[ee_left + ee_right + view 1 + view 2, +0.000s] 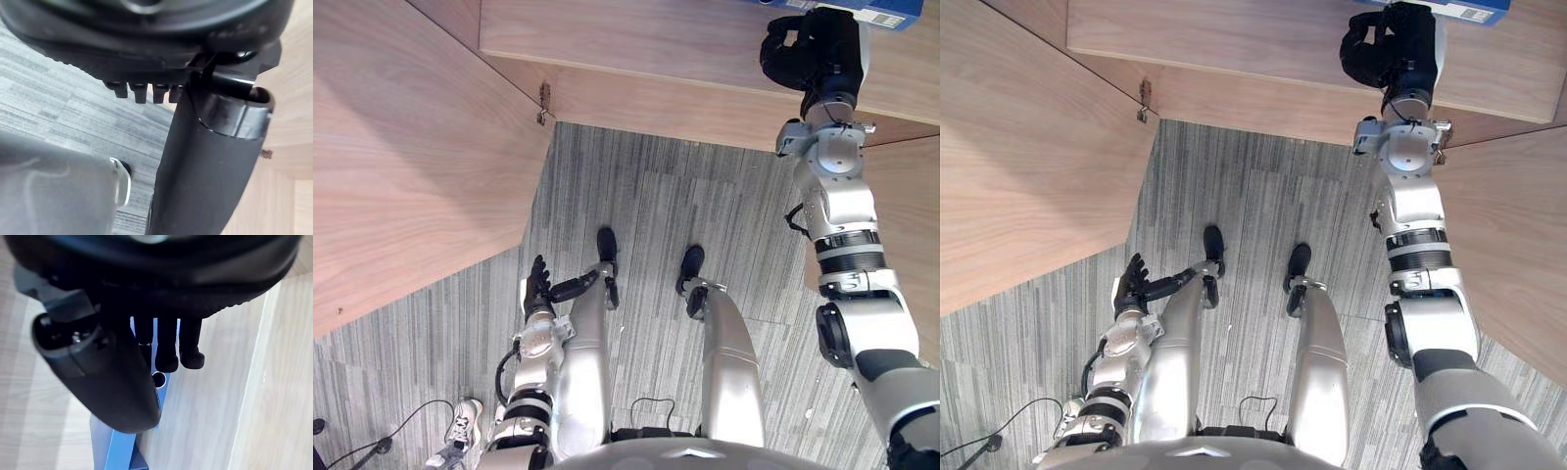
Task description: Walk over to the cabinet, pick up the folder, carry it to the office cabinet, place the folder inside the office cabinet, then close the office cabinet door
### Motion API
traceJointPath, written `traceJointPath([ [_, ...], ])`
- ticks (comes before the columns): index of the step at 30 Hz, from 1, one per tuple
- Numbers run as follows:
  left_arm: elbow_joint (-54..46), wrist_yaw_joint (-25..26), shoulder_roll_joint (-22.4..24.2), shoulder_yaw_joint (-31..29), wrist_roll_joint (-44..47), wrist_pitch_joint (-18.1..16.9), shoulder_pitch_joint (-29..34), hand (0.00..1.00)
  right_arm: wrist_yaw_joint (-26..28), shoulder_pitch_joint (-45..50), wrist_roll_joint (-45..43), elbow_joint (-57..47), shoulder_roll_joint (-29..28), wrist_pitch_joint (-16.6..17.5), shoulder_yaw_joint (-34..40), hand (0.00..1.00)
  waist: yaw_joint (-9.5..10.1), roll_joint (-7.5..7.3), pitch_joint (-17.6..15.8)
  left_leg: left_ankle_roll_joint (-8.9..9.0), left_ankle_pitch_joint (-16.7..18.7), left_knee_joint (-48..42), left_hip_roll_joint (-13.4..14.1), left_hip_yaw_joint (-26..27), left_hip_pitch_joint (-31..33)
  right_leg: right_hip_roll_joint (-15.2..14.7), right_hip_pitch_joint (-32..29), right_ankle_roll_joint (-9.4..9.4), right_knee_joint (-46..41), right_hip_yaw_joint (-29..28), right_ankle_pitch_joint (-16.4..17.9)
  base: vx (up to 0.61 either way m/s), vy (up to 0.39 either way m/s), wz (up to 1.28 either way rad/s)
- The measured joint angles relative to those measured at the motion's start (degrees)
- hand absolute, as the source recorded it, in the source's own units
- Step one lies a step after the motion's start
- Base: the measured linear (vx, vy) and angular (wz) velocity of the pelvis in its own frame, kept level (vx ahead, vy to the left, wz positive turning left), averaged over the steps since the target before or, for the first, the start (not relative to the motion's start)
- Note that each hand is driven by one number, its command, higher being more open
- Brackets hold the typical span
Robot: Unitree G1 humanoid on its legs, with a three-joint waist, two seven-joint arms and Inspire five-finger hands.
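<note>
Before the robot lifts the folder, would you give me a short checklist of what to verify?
1. Right hand at the folder: ok. The right hand is inside the open cabinet, over its shelf, at the blue folder.
2. Grasp closed: not ok. Its fingers and thumb are curled closed on nothing, against the folder's spine.
3. Grip firmness: cannot tell.
4. Left hand free: ok. The left hand hangs low and open, holding nothing.
5. Wooden door panel on the robot's left clear of the arms: ok. It stands apart from both.
</note>
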State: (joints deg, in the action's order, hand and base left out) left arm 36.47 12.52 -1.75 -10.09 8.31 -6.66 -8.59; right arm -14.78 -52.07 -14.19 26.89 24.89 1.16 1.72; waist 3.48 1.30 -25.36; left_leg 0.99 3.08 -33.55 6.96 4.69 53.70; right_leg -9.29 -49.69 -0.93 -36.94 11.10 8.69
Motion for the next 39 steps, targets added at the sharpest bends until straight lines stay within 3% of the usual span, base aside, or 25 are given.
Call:
traceJointPath([
  [4,0.0,0.0,0.1,0.0,0.0,0.5,-0.1,1.00,-0.6,3.9,0.1,-5.6,-0.1,0.1,1.1,0.00,0.76,0.00,0.0,0.05,0.6,-0.9,0.6,0.0,-0.4,0.5,0.9,0.01,0.1,0.0,0.0,-0.01,-0.003,-0.05],
  [5,0.1,0.0,0.4,-0.3,0.0,0.6,-0.1,1.00,-1.0,9.0,0.6,-12.8,-0.8,0.3,1.1,0.00,0.95,0.00,0.0,0.11,1.1,-1.4,0.8,-0.1,-1.2,0.7,1.9,0.03,0.2,0.0,0.1,0.00,0.000,-0.07],
  [7,0.1,0.1,0.4,-0.4,-0.1,0.8,-0.1,1.00,-1.1,12.8,0.8,-17.3,-1.8,1.1,1.1,0.00,0.85,0.00,0.0,0.02,1.5,-1.5,0.9,0.0,-1.8,0.8,2.6,0.06,0.2,0.0,0.2,0.00,0.002,-0.05],
  [11,0.2,0.0,0.9,-0.4,-1.8,1.5,0.3,1.00,-2.0,29.5,5.1,-29.2,-8.7,3.6,0.2,0.00,0.56,-0.07,0.0,-0.03,3.4,-1.9,0.9,0.6,-6.8,0.7,7.4,-0.36,0.2,-0.5,1.2,0.00,0.000,-0.03],
  [18,2.2,-1.1,2.5,-0.3,-4.5,2.8,3.3,1.00,2.6,47.6,10.9,-33.5,-16.4,4.3,-7.2,0.00,-0.82,-0.42,2.0,0.11,6.0,-2.1,1.8,2.3,-15.0,0.8,15.9,-1.19,1.6,-0.5,3.1,0.05,-0.007,-0.03],
  [23,4.3,-1.8,2.4,0.3,-5.7,3.1,6.7,1.00,6.7,58.8,15.5,-32.2,-21.5,4.9,-9.0,0.00,-1.19,-2.12,6.0,0.34,6.2,2.6,1.3,3.2,-23.5,1.0,24.0,-1.66,6.5,-0.7,3.2,0.13,0.002,-0.03],
  [26,8.2,-2.3,0.1,2.6,-6.7,3.5,9.2,1.00,8.2,61.2,19.5,-22.6,-22.2,5.5,-9.1,0.00,-2.36,-3.32,9.9,1.17,5.7,7.0,0.9,3.5,-28.7,1.5,29.5,-2.26,11.8,-0.5,2.3,0.17,-0.011,-0.01],
  [32,13.4,-2.8,-0.7,2.7,-8.3,3.7,10.2,1.00,8.6,58.1,26.5,-1.7,-21.8,4.5,-7.0,0.00,-3.49,-2.39,12.3,1.73,3.1,15.3,-0.2,4.4,-36.5,2.5,38.4,-3.27,23.5,-0.5,-2.2,0.14,0.009,-0.04],
  [33,13.5,-2.8,-0.8,2.7,-8.6,3.7,10.4,1.00,8.6,58.0,27.2,0.0,-21.7,4.4,-6.8,1.00,-3.54,-2.34,12.4,1.78,2.8,16.4,-0.4,4.4,-37.6,2.5,39.4,-3.34,24.4,-0.4,-2.6,0.08,0.017,0.00],
  [39,16.5,-3.1,-1.2,2.8,-10.8,3.7,12.2,1.00,6.9,56.3,29.4,14.4,-21.7,3.6,-0.5,1.00,-3.82,-1.76,15.5,2.19,-1.7,27.3,-1.9,5.8,-46.3,2.5,45.6,-3.54,31.0,-0.7,-5.9,0.04,0.006,-0.06],
])
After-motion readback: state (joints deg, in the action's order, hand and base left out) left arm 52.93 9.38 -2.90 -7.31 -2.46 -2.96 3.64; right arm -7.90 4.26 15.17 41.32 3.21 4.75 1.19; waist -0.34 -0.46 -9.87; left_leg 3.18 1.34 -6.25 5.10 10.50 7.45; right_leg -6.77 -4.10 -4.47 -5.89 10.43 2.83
